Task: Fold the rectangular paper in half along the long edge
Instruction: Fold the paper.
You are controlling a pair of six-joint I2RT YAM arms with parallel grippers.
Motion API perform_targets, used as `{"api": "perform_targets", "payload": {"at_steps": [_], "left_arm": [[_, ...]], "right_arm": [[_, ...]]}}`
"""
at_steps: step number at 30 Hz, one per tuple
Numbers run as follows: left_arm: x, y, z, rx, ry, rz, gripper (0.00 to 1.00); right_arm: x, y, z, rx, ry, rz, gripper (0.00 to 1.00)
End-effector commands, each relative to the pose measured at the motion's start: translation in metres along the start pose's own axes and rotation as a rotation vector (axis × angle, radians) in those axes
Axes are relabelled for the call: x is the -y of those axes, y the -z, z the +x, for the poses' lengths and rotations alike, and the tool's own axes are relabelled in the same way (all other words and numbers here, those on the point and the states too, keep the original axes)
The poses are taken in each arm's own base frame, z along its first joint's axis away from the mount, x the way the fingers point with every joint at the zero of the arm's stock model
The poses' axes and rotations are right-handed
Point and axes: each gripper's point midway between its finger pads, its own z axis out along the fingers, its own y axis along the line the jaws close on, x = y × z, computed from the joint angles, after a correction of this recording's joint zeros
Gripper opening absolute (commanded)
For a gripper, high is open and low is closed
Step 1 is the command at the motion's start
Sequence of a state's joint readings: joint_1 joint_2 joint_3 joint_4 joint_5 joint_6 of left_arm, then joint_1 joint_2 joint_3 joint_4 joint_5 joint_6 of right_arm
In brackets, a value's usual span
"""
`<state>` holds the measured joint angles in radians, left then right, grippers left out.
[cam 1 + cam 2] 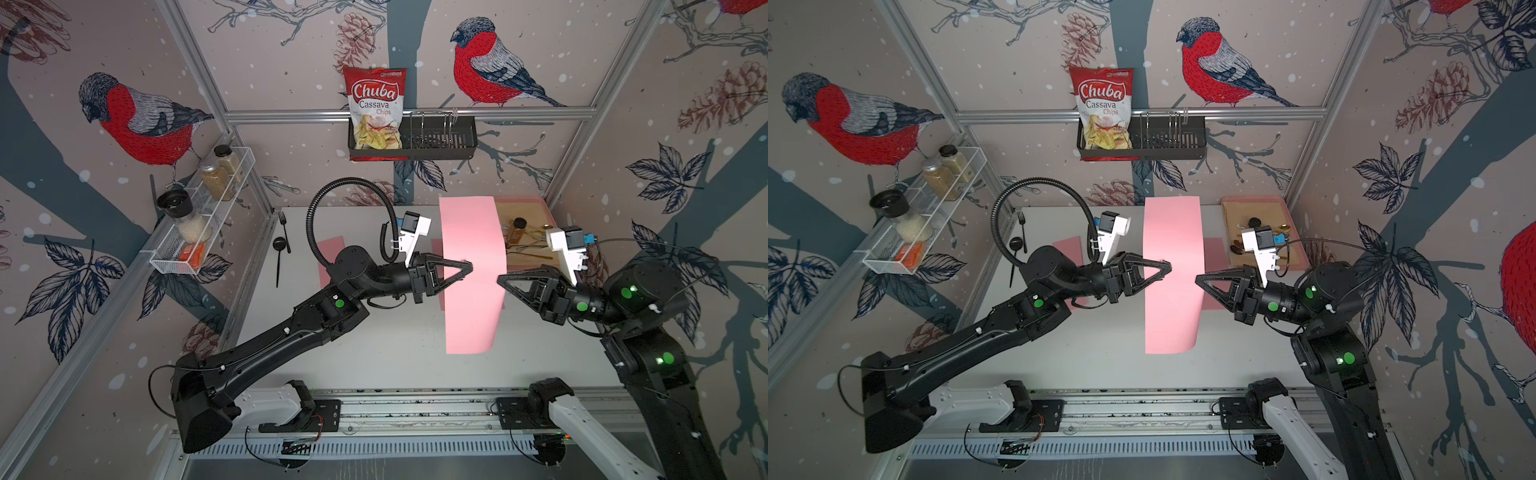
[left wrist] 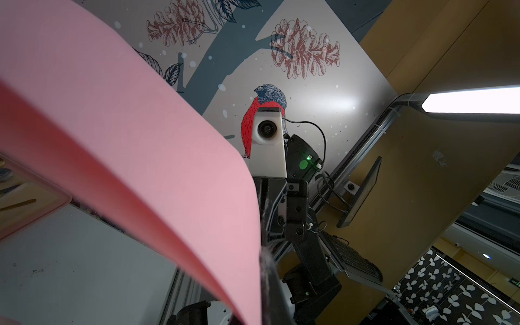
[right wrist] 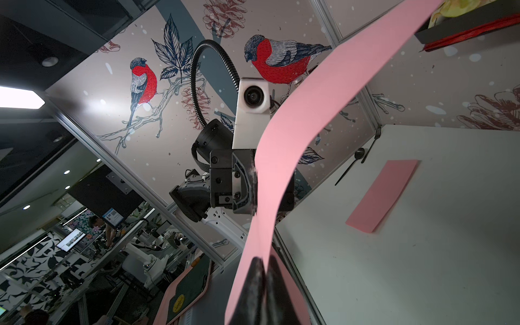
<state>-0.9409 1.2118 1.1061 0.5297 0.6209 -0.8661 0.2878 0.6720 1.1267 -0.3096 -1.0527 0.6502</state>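
A long pink rectangular paper (image 1: pixel 471 232) (image 1: pixel 1173 232) hangs in the air above the white table, bowed upward between my two arms. My left gripper (image 1: pixel 468 267) (image 1: pixel 1168 266) is shut on the middle of one long edge. My right gripper (image 1: pixel 501 278) (image 1: pixel 1199 279) is shut on the middle of the opposite long edge, facing the left one. In the left wrist view the paper (image 2: pixel 126 140) curves away from the left gripper (image 2: pixel 264 284). The right wrist view shows the paper (image 3: pixel 281 174) pinched at the right gripper (image 3: pixel 264 271) and running across to the left arm.
Other pink sheets lie flat on the table: one behind the left arm (image 1: pixel 330 257) (image 3: pixel 382 194), one under the held paper (image 1: pixel 1214 249). A tan tray (image 1: pixel 536 249) with a bottle and spoons sits at the back right. A black fork (image 1: pixel 284 230) and spoon (image 1: pixel 279 249) lie at the back left.
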Motion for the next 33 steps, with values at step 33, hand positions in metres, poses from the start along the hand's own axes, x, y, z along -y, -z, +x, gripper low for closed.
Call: {"api": "perform_targets", "payload": {"at_steps": [33], "left_arm": [[0.008, -0.003, -0.011, 0.014, -0.038, 0.014, 0.00]], "right_arm": [[-0.003, 0.008, 0.023, -0.033, -0.013, 0.036, 0.00]]}}
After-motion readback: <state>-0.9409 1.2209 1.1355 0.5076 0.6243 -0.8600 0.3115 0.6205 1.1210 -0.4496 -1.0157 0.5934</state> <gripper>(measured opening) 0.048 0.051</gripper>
